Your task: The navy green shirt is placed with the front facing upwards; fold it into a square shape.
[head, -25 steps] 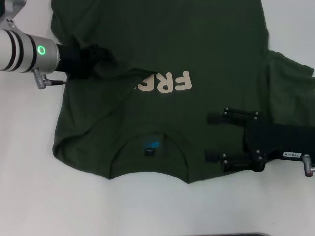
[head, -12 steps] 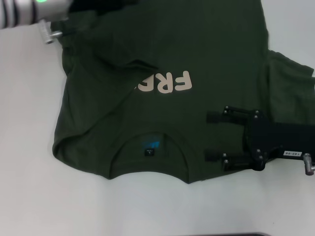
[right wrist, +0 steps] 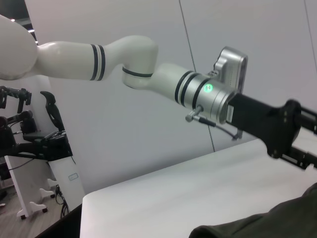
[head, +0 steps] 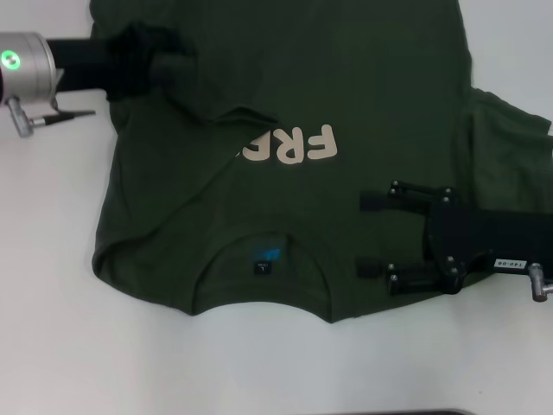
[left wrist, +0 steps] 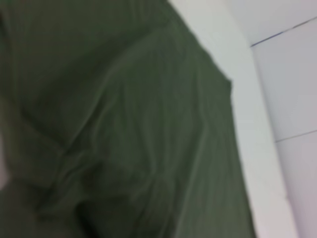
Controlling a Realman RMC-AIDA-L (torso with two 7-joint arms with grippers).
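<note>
Here, left hand [head: 143,60] partly open above the navy green shirt [head: 363,78] fabric, right hand [head: 373,235] spread apart over its shoulder.

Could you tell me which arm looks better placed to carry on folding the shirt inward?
Probably left: the left gripper is at the navy green shirt's bunched edge; the right gripper hovers open near the collar.

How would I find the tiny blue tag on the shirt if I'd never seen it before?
Start with the big dark green shirt spread over the white table. Find the cream letters on its chest, then move toward the curved neck opening at the edge nearest the robot. The blue label sits just inside that curve, the only bright blue spot on the cloth.
</note>
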